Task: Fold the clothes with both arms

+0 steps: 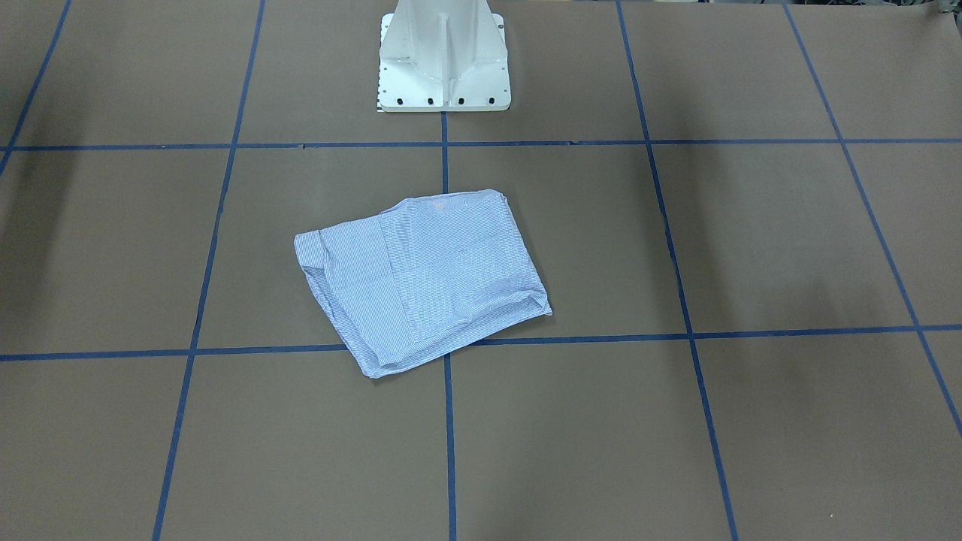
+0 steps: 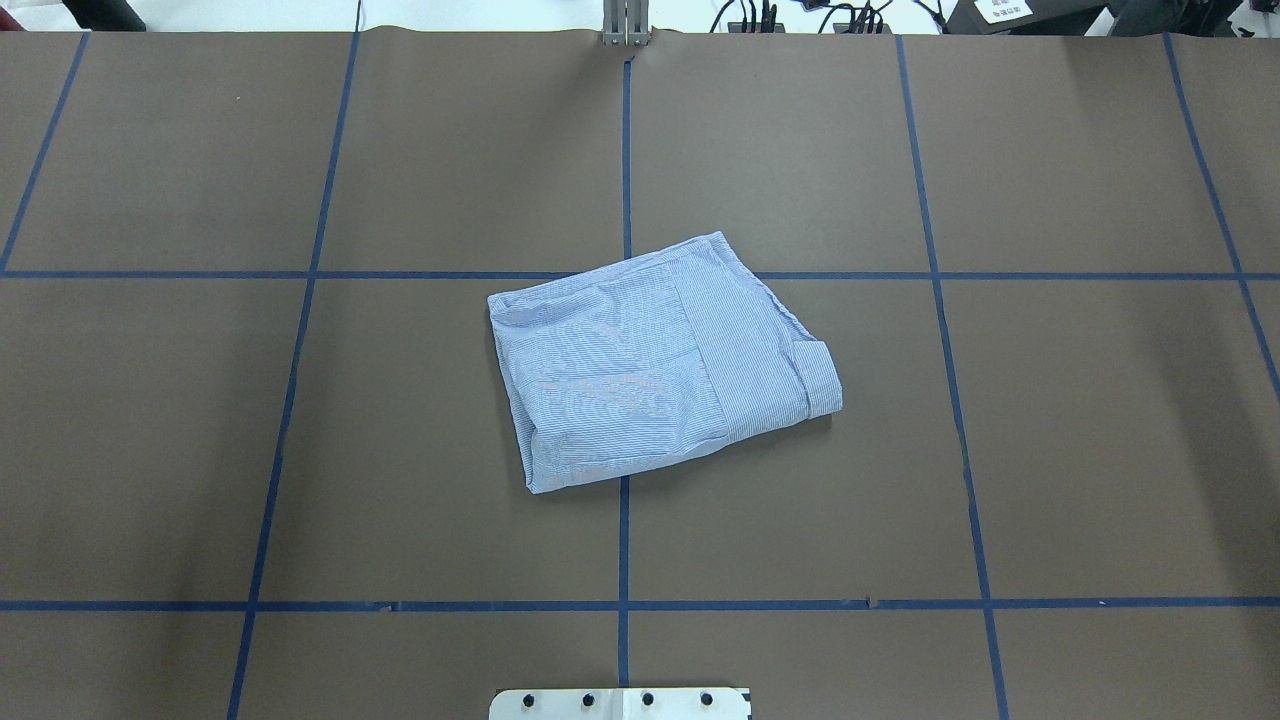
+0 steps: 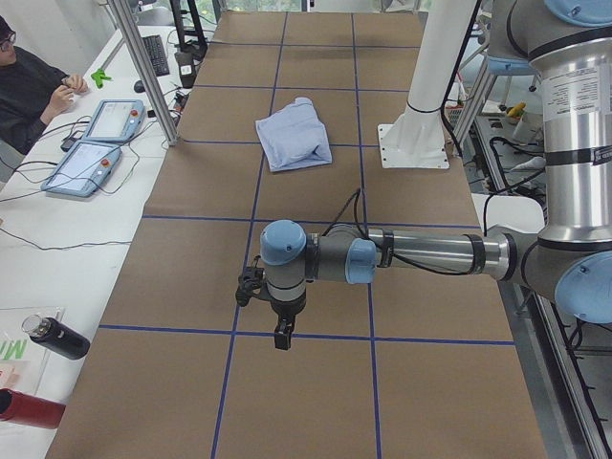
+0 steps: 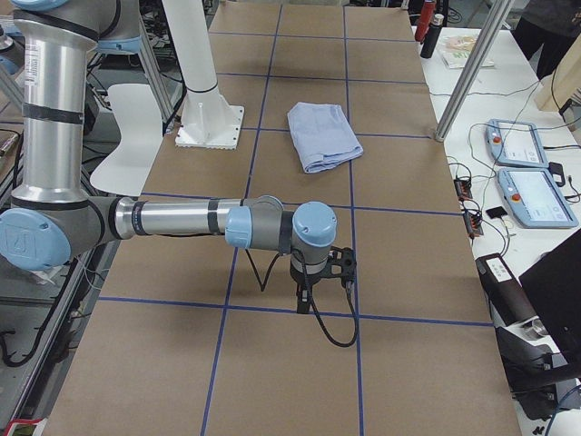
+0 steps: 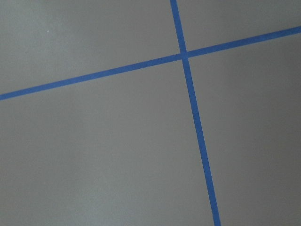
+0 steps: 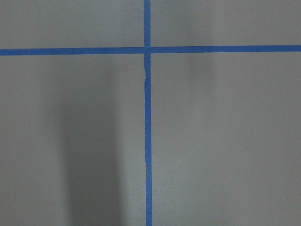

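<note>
The clothes are one light blue-and-white striped shirt (image 1: 421,282), folded into a compact, slightly skewed rectangle at the table's centre (image 2: 650,365). It also shows in both side views (image 3: 295,134) (image 4: 322,134). Neither arm touches it. The left arm stretches low over the table's left end, its gripper (image 3: 283,335) pointing down, far from the shirt. The right arm does the same at the right end with its gripper (image 4: 304,300). I cannot tell whether either gripper is open or shut. Both wrist views show only brown table with blue tape lines.
The white pedestal base (image 1: 443,68) stands at the robot's edge behind the shirt. A person (image 3: 29,86) sits at a side bench with teach pendants (image 3: 96,143) (image 4: 531,182). Bottles (image 3: 53,337) lie near the left end. Blue tape (image 2: 624,150) grids the table.
</note>
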Robot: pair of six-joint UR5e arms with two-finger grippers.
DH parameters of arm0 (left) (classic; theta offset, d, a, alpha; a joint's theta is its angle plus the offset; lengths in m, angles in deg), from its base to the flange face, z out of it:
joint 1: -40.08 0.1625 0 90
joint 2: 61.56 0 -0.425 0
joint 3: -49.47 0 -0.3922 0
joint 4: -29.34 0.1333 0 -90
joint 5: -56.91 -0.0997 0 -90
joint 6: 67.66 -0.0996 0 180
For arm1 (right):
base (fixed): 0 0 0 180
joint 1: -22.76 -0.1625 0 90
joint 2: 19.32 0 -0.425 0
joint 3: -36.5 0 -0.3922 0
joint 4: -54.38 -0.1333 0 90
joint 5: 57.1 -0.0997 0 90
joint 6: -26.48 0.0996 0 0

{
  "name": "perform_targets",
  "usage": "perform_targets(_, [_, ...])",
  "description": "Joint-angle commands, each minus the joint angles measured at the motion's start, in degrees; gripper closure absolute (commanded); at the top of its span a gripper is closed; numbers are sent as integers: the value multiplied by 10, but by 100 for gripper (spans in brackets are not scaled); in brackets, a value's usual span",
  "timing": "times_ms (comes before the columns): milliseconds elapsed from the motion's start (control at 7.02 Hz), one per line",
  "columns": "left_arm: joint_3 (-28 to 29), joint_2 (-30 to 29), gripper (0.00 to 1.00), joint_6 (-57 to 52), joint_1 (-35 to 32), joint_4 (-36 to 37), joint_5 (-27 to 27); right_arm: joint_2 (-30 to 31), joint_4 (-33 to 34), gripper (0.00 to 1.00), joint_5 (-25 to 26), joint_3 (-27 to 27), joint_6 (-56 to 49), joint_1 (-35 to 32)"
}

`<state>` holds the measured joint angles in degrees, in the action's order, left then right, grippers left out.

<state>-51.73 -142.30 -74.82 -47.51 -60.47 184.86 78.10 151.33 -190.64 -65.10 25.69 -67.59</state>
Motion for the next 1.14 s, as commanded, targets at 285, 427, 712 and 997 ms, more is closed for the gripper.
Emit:
perform_targets(285, [-12, 6, 1, -29, -4, 24, 1, 0, -3, 0, 24, 0, 6, 1])
perform_targets(427, [-13, 6, 1, -29, -4, 23, 1, 7, -27, 0, 23, 3, 38, 1])
perform_targets(712, [-17, 6, 1, -29, -7, 23, 1, 25, -82, 0, 18, 1, 86, 1])
perform_targets(997, [-17, 3, 1, -29, -8, 24, 1, 20, -81, 0, 16, -1, 87, 1])
